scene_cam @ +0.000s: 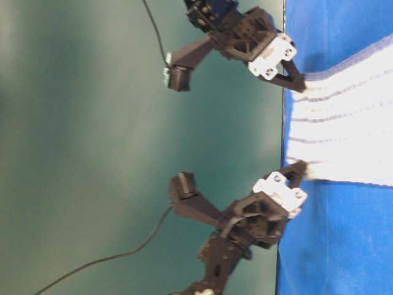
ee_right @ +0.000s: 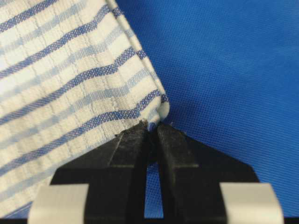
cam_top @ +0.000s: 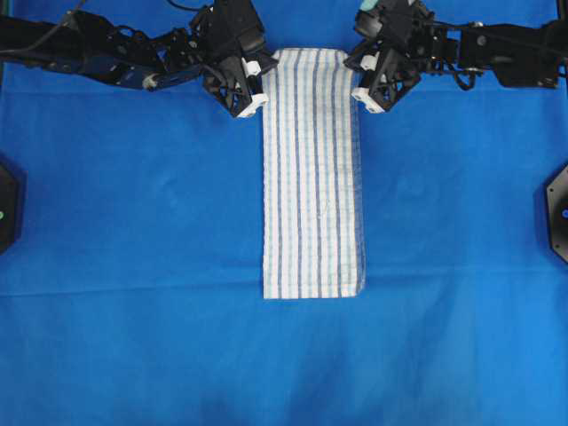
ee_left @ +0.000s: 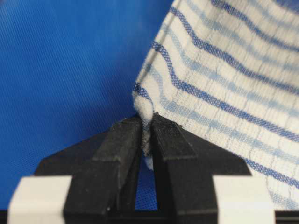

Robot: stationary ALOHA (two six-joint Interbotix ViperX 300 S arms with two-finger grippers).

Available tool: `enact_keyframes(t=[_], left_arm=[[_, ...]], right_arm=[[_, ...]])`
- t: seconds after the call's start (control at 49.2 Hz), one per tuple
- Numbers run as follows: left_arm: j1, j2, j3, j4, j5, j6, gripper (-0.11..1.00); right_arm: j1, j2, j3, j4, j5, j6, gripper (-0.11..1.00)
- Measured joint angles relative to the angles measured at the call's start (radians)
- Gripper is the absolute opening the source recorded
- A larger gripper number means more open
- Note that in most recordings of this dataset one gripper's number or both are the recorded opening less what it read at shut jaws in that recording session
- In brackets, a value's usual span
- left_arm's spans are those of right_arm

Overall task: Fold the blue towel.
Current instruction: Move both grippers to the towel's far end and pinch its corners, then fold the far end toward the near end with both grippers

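Nearest me, the short end of the blue-striped white towel (cam_top: 312,173) lies flat and square on the blue table covering (cam_top: 133,222), a long narrow strip already doubled lengthwise by the look of it, running away up the middle of the table. At its far end the two arms have it by the corners: the left gripper (cam_top: 253,102) is pinched tight on the left corner, the cloth bunched between its fingertips (ee_left: 125,140), and the right gripper (cam_top: 366,99) is clamped just as snugly on the right corner, with a little fold of fabric caught between its black fingers (ee_right: 135,140). Both corners look slightly lifted off the table. To fold well from here, I'd say the pair should rise together, keep the edge taut and level between them, and carry it straight toward the near end so the stripes line up.
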Motion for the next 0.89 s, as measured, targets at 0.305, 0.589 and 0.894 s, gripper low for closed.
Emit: enact_keyframes(t=[0.305, 0.589, 0.894], left_arm=[[-0.002, -0.044, 0.002, 0.000, 0.008, 0.017, 0.03], [-0.067, -0.100, 0.060, -0.002, 0.018, -0.003, 0.03], [-0.259, -0.156, 0.130, -0.002, 0.018, -0.009, 0.03]], right_arm=[[-0.002, -0.072, 0.021, 0.000, 0.008, 0.005, 0.07], [0.072, -0.118, 0.075, 0.017, 0.009, 0.009, 0.07], [0.268, -0.241, 0.204, 0.051, 0.029, 0.049, 0.07]])
